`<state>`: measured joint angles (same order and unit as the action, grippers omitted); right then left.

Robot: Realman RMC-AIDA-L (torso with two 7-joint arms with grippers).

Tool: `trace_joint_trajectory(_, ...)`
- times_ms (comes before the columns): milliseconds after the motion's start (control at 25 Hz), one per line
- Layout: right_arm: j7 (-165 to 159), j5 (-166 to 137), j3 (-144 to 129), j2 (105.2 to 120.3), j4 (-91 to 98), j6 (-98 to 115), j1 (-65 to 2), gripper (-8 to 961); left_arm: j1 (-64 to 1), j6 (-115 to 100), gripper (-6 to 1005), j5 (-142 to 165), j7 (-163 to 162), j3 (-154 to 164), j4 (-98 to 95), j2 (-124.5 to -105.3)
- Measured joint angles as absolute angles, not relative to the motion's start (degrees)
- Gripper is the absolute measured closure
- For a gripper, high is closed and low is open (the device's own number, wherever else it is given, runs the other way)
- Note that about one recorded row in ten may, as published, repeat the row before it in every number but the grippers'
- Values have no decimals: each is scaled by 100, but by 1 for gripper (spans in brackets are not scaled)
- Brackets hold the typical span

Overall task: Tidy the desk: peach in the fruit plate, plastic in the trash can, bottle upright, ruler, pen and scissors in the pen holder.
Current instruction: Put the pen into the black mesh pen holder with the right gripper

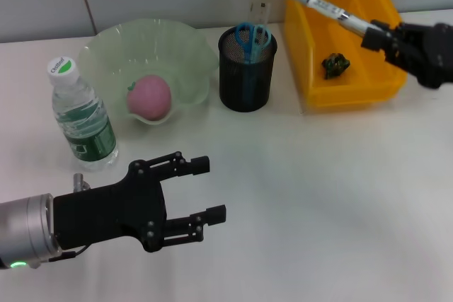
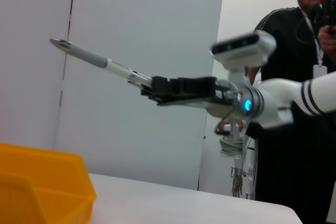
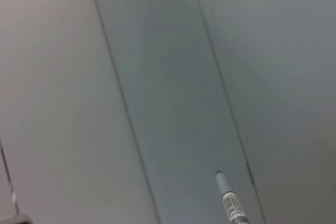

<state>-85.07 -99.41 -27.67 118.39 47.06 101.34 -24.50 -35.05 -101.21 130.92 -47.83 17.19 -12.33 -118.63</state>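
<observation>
Head view: right gripper [image 1: 373, 35] is clamped on the end of the pen [image 1: 315, 2] and holds it in the air above the yellow trash can [image 1: 354, 93], tip pointing toward the pen holder [image 1: 246, 68]. Peach [image 1: 149, 97] lies in the fruit plate [image 1: 184, 40], bottle [image 1: 81, 114] stands upright, scissors [image 1: 252, 37] are in the holder with what looks like the ruler [image 1: 264, 10] behind them, dark plastic scrap [image 1: 335, 64] is in the can. Judgement: pen delivery is the step in hand and seems the last one. Next move calls for carrying the pen over the holder's mouth, tilting it tip-down, then letting go clear of the scissor handles. Left gripper [image 1: 202, 192] hovers low over the near table, jaws apart, holding nothing.

Left wrist view: shows the right arm side-on, which the head view cannot. The pen is angled upward, well above the can rim [image 2: 47, 166]. A person [image 2: 302, 77] stands behind.

Right wrist view: only the pen's front part against the wall panels [image 3: 157, 77]; no holder, no fingers visible.
</observation>
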Motion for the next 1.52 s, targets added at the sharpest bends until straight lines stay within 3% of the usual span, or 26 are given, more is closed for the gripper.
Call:
trace_joint_trajectory(200,-9850,-10540,-2829,11798,5977,10148,-2776,823,-3479,-10142,244,13085,-4746,1700,-1255,-11855)
trace_joint_trajectory(400,-11412,-11206,-3339,11558,7233,10221,-3193,822,-3463,-10145,244,13082,-4630,1717,-1221,-11856)
trace_joint_trajectory(440,-12087,-11656,-3590,11454,7654,10261,-3444,822,-3457,-10140,244,13080,-4582,1712,-1211,-11862)
trace_joint_trajectory(520,-12350,-11900,-3691,11407,7819,10288,-3573,822,-3439,-10127,244,13079,-4524,1700,-1203,-11869)
trace_joint_trajectory(840,-13700,-14327,-4007,11077,7994,10905,-5115,823,-3393,-10118,245,13053,-4382,1676,-1163,-11880)
trace_joint_trajectory(1160,-13756,-15327,-4386,10951,7199,10954,-5896,810,-3386,-10118,244,13051,-4363,1675,-1142,-11870)
trace_joint_trajectory(1520,-13787,-15529,-4844,10989,6139,10049,-6403,796,-3383,-10128,244,13051,-4298,1679,-1133,-11875)
